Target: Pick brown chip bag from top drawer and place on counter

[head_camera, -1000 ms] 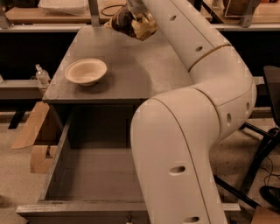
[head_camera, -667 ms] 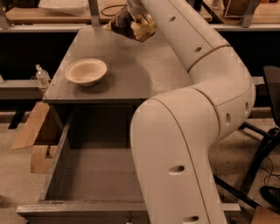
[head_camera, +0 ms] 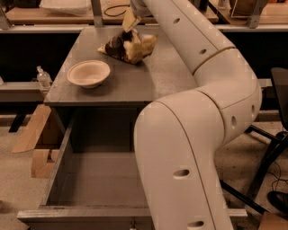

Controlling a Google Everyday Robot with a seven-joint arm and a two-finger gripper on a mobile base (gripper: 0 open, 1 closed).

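The brown chip bag (head_camera: 128, 45) lies crumpled on the grey counter (head_camera: 153, 76), toward its far middle, dark panel to the left and tan edges to the right. My gripper (head_camera: 131, 21) is right above the bag's top edge, at the end of the big white arm (head_camera: 202, 90) that reaches over the counter from the right. Whether it still touches the bag is not clear. The top drawer (head_camera: 67, 148) is pulled open below the counter's front edge, and its visible inside holds nothing.
A pale beige bowl (head_camera: 88, 73) sits on the counter's left side. A wooden bench (head_camera: 67, 13) with cables runs behind the counter. Cardboard pieces (head_camera: 33, 134) lean left of the drawer. A small bottle (head_camera: 43, 77) stands at the left. A chair base (head_camera: 270, 157) is at the right.
The bag has come down and toward the front, from held up at the counter's far edge to resting on the counter. The gripper has opened and stayed at the same height.
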